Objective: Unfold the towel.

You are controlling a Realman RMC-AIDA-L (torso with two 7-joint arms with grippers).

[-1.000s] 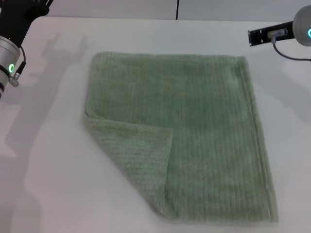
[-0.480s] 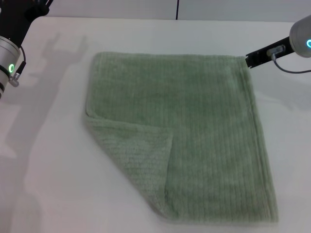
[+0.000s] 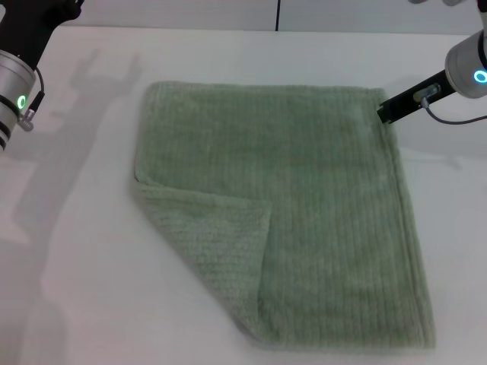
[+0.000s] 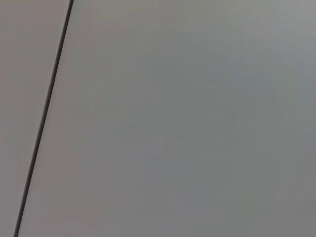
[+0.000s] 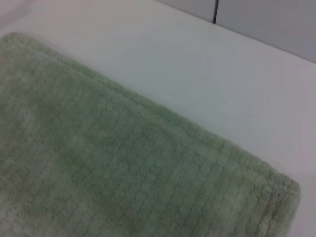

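The pale sage-green towel [image 3: 304,198] lies flat on the white table, with its front-left corner [image 3: 221,251] folded over onto itself as a triangle. My right gripper [image 3: 386,110] reaches in from the right and sits at the towel's far-right corner. The right wrist view shows that corner of the towel [image 5: 123,168] close up. My left arm [image 3: 19,61] stays raised at the far left, away from the towel; its gripper is out of view, and the left wrist view shows only a grey wall.
The white table [image 3: 84,251] extends around the towel on all sides. A grey wall with a dark vertical seam [image 3: 278,14] runs behind the table's far edge.
My right gripper has moved down and to the left, from above the table at the far right to the towel's far-right corner. The towel and left arm have not moved.
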